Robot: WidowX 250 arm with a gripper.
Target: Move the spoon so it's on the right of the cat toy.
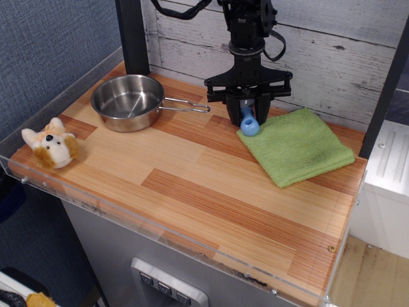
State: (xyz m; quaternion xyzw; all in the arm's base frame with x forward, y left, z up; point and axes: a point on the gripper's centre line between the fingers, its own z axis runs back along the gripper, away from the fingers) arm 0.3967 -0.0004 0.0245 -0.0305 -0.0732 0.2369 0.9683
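Observation:
The spoon (pixel 249 126) lies at the back of the wooden table, its light-blue handle end resting on the left edge of a green cloth. Its grey bowl is hidden behind my gripper. My gripper (pixel 248 114) has come straight down over the spoon, with its fingers closed in on both sides of the handle near the bowl. The cat toy (pixel 51 146), a white and orange-tan plush head, sits at the table's front left corner, far from the gripper.
A steel pan (pixel 128 99) with a wire handle stands at the back left, its handle pointing toward the gripper. The green cloth (pixel 297 147) lies at the back right. A clear raised rim (pixel 160 233) runs along the table's front edge.

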